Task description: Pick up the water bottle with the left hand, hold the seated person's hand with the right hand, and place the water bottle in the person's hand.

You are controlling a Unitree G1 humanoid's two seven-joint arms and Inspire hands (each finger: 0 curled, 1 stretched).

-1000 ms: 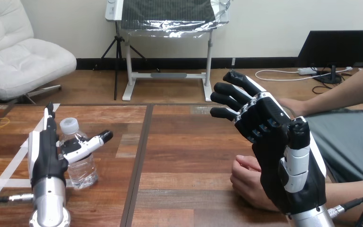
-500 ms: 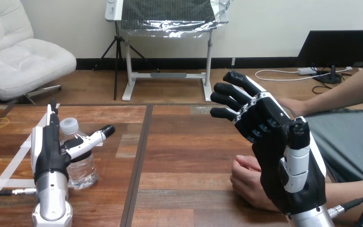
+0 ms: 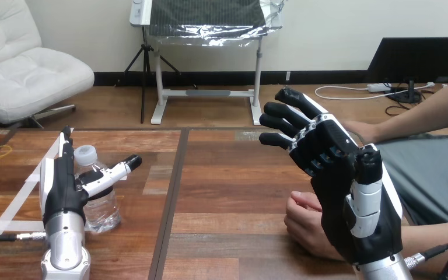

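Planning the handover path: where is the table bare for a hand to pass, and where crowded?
Bare: the table between water bottle and person's hand. Crowded: left hand beside the bottle; right hand beside the person's hand.

No legible text or number, even on the water bottle (image 3: 102, 207)

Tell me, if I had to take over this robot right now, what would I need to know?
Left hand: open, fingers straight beside the water bottle, thumb stretched across its front, not closed round it.
Right hand: open, fingers spread, raised near the person's hand, not holding it.
Things: bottle upright and capped on the table; the person's hand rests there, loosely curled.
Done: left hand is at the bottle.
Left: grasp and lift the bottle, hold the person's hand, place the bottle in it.
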